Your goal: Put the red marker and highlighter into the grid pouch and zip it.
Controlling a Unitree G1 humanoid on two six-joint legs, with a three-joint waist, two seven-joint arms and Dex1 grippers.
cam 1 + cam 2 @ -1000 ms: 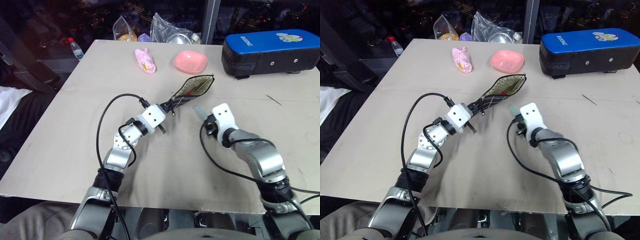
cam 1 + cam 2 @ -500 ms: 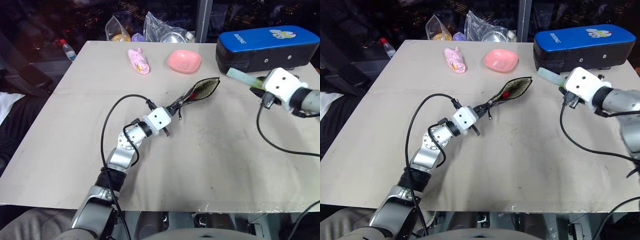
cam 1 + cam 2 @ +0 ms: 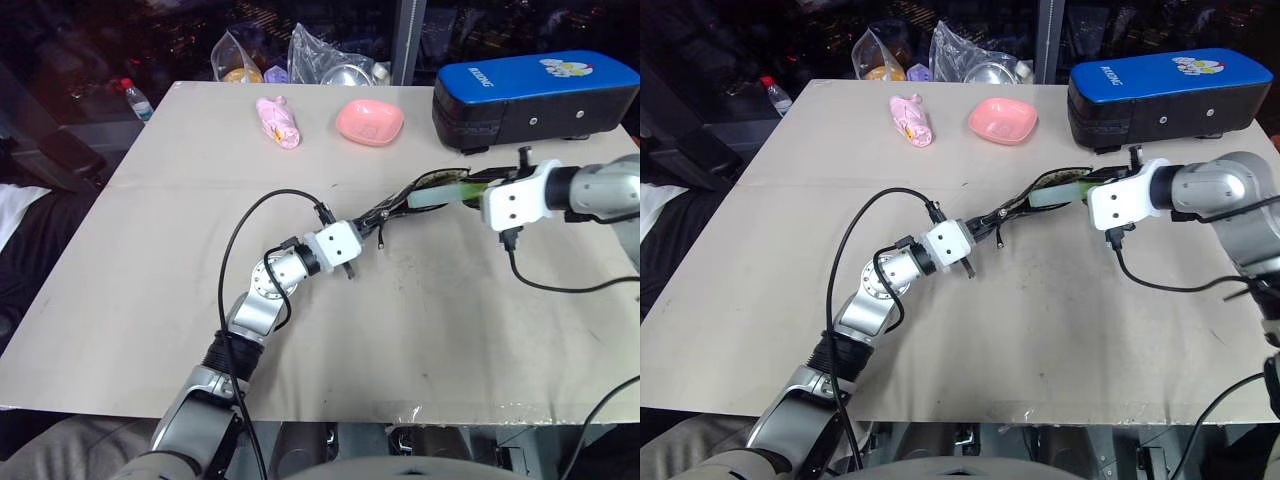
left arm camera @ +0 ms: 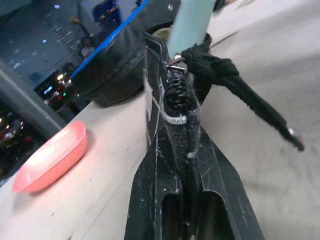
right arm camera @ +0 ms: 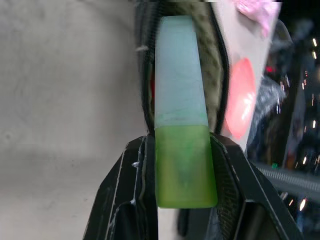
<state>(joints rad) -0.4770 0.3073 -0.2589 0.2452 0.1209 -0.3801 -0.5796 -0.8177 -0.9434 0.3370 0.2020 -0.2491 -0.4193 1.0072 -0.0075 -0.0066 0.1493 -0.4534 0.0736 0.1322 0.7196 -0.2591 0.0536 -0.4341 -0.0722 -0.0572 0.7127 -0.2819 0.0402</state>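
The grid pouch [image 3: 400, 205] hangs just above the table, held by its zipped end, with my left gripper [image 4: 182, 165] shut on that edge. Its far end gapes open [image 5: 216, 65]. My right gripper [image 3: 478, 190] is shut on the highlighter [image 5: 180, 125], gripping the green body. The pale mint cap [image 3: 1050, 196] points into the pouch's open mouth. Whether the cap is inside, I cannot tell. A red sliver [image 5: 151, 86] shows inside the mouth beside the cap; the rest of the red marker is hidden. The black zipper strap [image 4: 235, 85] dangles by the left gripper.
A big blue-and-black case [image 3: 535, 90] stands at the back right, close behind the right gripper. A pink dish [image 3: 370, 122], a pink wrapped item [image 3: 278, 122] and plastic bags [image 3: 330, 60] lie along the table's far edge. A small bottle [image 3: 135, 98] sits beyond the left corner.
My right gripper lifted the highlighter, swung out near the case, then came left to the pouch mouth, rolling as it went. The left gripper shifted the pouch a little to the right.
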